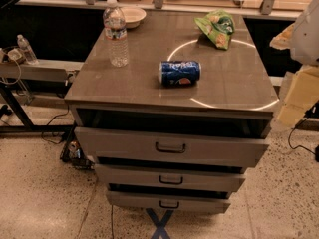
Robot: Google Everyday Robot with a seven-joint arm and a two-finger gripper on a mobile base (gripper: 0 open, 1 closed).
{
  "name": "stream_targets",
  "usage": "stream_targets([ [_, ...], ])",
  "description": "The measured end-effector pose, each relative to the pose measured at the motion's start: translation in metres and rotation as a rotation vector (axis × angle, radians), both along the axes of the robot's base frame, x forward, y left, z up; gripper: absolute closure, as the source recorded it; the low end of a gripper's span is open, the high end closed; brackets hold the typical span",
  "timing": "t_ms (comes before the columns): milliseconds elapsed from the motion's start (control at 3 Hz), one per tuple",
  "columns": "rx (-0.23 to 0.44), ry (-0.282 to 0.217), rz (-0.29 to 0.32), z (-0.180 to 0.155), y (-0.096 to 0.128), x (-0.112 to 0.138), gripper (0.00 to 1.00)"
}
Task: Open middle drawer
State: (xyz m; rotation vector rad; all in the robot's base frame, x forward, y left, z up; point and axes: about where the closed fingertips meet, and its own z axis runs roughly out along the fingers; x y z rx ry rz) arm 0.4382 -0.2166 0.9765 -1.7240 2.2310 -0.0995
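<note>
Blue tape in an X [160, 224] on the speckled floor is the closest thing to me, right at the foot of the grey metal cabinet [149, 103]. Going up and back from there you get the bottom drawer [134, 199], then the middle drawer [129, 176] (the one that matters), then the top drawer [119, 144]. The middle one sits in the centre of the stack. It has a long, low grey front with a small dark loop handle [171, 179] halfway along it. There's a dark strip above its front panel, same as the other two, and honestly I can't tell whether it's pulled out a bit or fully in.

On the glossy top, a blue Pepsi can [179, 73] lies on its side around the middle, with a bright ring of reflected light curving past it on the right. Further back on the left a clear plastic water bottle [115, 33] stands upright. A pale bowl [132, 16] is just behind the bottle at the far edge, and a crumpled green snack bag [217, 28] is at the far right.

Off to the left a smaller bottle [26, 49] stands on a low shelf, with cables on the floor below it. At the right edge there are some cream blocks [299, 96] and a white rounded shell [306, 29] above them.

As for the gripper, it's those cream blocks at the right edge of the shot from where this is taken. The claw is wide open and doesn't have hold of anything.
</note>
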Motion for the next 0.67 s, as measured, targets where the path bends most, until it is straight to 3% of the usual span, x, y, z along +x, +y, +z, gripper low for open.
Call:
stream_targets([
  [333, 0.000, 0.000, 0.000, 0.000, 0.000, 0.000, 0.00],
  [667, 0.010, -0.017, 0.000, -0.009, -0.015, 0.004, 0.00],
])
